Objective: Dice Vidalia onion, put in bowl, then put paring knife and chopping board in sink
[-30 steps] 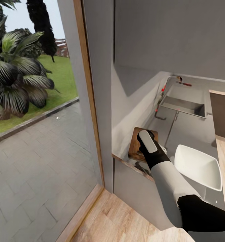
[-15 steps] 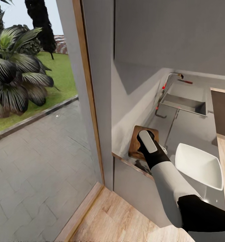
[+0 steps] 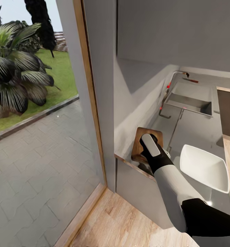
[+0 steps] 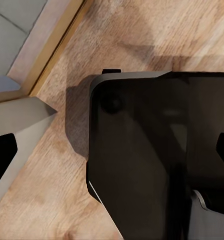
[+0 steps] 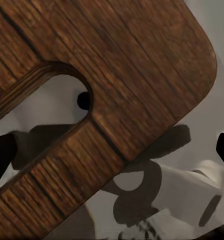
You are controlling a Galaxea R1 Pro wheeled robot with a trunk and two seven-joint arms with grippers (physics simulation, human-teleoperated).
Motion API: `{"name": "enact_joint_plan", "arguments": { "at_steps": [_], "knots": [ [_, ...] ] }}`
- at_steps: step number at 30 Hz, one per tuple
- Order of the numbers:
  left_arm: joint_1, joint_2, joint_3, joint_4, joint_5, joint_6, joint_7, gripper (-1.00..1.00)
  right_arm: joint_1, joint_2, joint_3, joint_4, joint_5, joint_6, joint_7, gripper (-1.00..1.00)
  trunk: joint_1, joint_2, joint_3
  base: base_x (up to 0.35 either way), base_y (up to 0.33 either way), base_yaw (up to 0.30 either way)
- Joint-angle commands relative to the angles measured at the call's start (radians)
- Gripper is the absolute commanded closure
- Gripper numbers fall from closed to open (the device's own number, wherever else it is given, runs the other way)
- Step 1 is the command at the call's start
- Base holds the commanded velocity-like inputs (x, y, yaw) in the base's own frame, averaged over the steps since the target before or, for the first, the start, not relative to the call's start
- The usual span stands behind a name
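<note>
The right tool [image 3: 146,156] is down at the near end of the chopping board [image 3: 139,145], but the forearm covers its fingers in the head view, and the right wrist view catches only dark finger edges at the frame sides, so whether it is spread or pinching the board cannot be told. That close view shows the board's [image 5: 122,75] dark grain, its handle slot and 1 rounded corner, with the grey table [image 5: 202,120] under it. The board lies on the table [image 3: 194,133] at its end by the wall, and much of it is hidden by the arm. Just beside the board sits the white bowl [image 3: 204,168]. Well beyond the board, the sink [image 3: 190,103] and its faucet [image 3: 173,80] look small and soft. The onion and knife cannot be made out.

The left wrist view faces the wooden floor [image 4: 142,35] and a dark body part; the left tool's state cannot be told. Left of the board, a glass door shows paving, grass and palms.
</note>
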Motion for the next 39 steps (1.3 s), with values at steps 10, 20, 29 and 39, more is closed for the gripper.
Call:
{"name": "enact_joint_plan", "arguments": {
  "at_steps": [10,20,29,39],
  "knots": [
    [0.0,0.001,-0.006,-0.001,0.008,-0.002,0.007,-1.0,0.0,0.0,0.001,0.005,-0.005,0.011,0.001,-1.0,0.001,-0.002,-0.01,0.0,0.0,0.0],
    [0.001,0.001,-0.007,-0.001,0.008,-0.002,0.007,-1.0,0.0,0.0,0.003,0.005,-0.004,0.013,0.051,-1.0,0.001,-0.002,-0.01,0.0,0.0,0.0],
    [0.0,0.001,-0.008,0.003,0.008,-0.002,0.006,-1.0,0.0,0.0,0.003,0.016,-0.001,0.01,0.052,-1.0,0.001,-0.002,-0.01,0.0,0.0,0.0],
    [0.0,0.001,-0.008,0.006,0.008,-0.002,0.006,-1.0,0.0,0.0,0.001,0.023,-0.001,0.009,0.043,-1.0,0.001,-0.002,-0.01,0.0,0.0,0.0]
  ]
}}
